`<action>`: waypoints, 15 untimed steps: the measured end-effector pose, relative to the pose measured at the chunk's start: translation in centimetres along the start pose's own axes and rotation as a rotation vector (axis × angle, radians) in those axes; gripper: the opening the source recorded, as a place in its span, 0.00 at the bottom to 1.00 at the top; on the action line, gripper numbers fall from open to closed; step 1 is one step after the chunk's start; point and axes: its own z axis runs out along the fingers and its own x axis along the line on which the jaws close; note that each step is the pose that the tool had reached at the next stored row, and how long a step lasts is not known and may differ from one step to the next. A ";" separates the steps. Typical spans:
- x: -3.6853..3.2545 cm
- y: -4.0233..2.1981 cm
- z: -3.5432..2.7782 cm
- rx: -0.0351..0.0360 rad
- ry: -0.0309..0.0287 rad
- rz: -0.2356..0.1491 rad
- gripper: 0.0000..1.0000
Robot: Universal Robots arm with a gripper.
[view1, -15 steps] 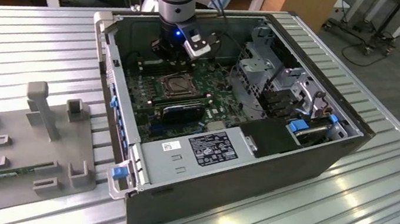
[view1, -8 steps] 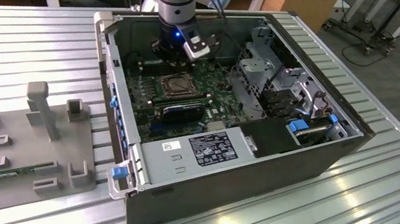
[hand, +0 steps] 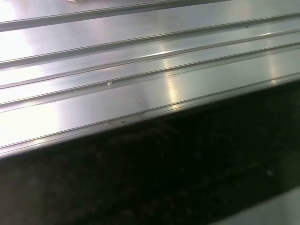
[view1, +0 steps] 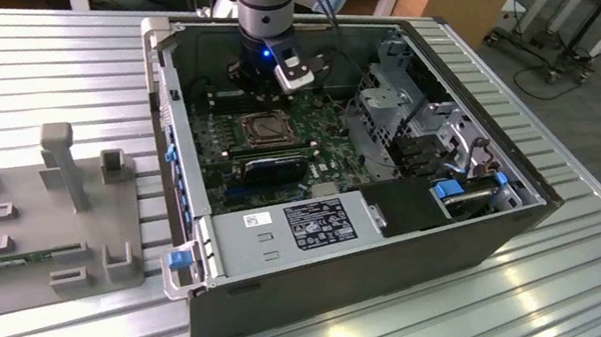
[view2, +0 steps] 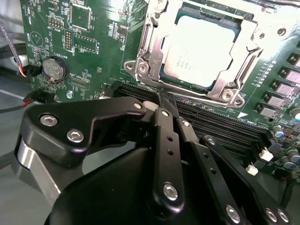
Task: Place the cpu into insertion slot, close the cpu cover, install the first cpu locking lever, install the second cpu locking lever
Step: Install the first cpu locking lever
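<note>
Second wrist view: fingers (view2: 164,131) pinched narrow, nothing seen between them, tips just beside the metal cover (view2: 149,44). The cover looks shut over the seated chip (view2: 199,47). Exterior view: socket (view1: 264,130) at 6 o'clock from the arm, inside the pc case (view1: 481,240). Prob. lever stage: press the lever only, w/o touching the chip.
</note>
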 end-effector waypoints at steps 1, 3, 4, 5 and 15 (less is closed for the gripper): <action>0.01 0.00 0.02 0.0003 -0.0002 0.002 0.11; 0.01 -0.01 0.06 0.0006 -0.0007 0.004 0.11; 0.02 -0.01 0.08 0.0008 -0.0009 0.005 0.11; 0.02 -0.02 0.10 0.0008 -0.0011 0.006 0.11; 0.05 -0.06 0.22 0.0013 -0.0015 0.010 0.11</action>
